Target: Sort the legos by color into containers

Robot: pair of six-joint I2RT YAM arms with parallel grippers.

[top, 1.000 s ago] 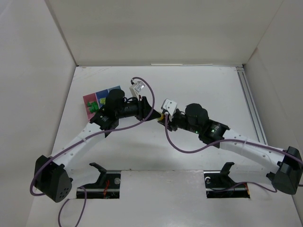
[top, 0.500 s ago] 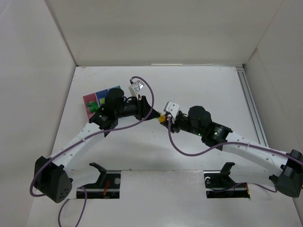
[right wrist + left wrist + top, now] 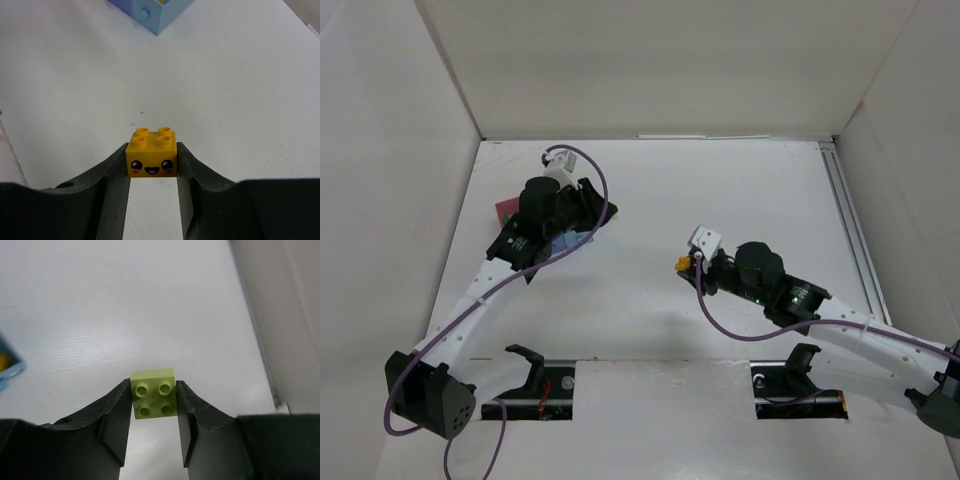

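Left wrist view: the left claw is closed on a light green two-by-two brick. One finger presses each side, the studs face the camera, and the brick is held clear of the white table. A corner of a blue box shows at the left edge with a speck of yellow inside it.

In the top external view the left arm hangs over the row of containers. Only a pink edge and a blue edge show past the arm, so I cannot tell which compartment the brick is above.

The step in hand looks like the drop of this green brick. To do it well, centre the claw over the box chosen for green. Lower it until the brick sits inside the walls, then part the fingers only a little, since the boxes are narrow and a wide spread could knock a wall or tip the row.

The right claw is clamped on a yellow brick with a smiling face, held above the table. A blue box lies ahead of it, well apart. This arm is best kept back until the left one is clear.
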